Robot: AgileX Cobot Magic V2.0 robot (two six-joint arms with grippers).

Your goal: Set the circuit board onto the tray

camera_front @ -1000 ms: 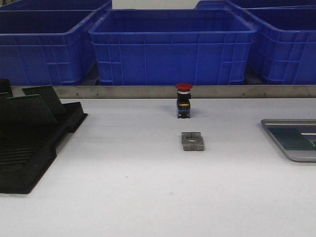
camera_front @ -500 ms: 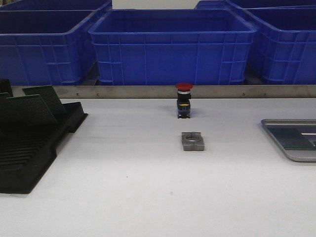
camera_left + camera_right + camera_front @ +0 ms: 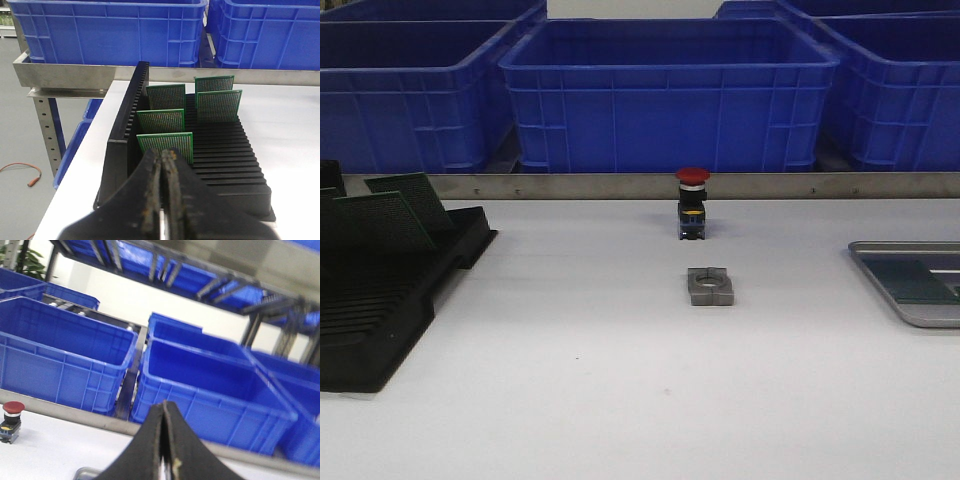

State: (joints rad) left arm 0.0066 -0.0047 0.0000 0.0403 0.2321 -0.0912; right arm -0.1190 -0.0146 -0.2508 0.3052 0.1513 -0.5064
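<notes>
Several green circuit boards (image 3: 165,144) stand upright in the slots of a black rack (image 3: 230,160) at the table's left (image 3: 390,290). The nearest board is just beyond my left gripper (image 3: 162,154), which is shut and holds nothing. The silver-grey tray (image 3: 920,320) lies at the table's right edge, partly cut off, with a dark rectangular patch on its bottom. My right gripper (image 3: 164,406) is shut and empty, raised and facing the crates, with a corner of the tray (image 3: 84,472) below it. Neither gripper shows in the front view.
A red-capped push button (image 3: 692,205) and a grey metal block with a round hole (image 3: 710,287) sit mid-table. Blue crates (image 3: 665,95) line a metal rail behind the table. The table's left edge drops to the floor beside the rack.
</notes>
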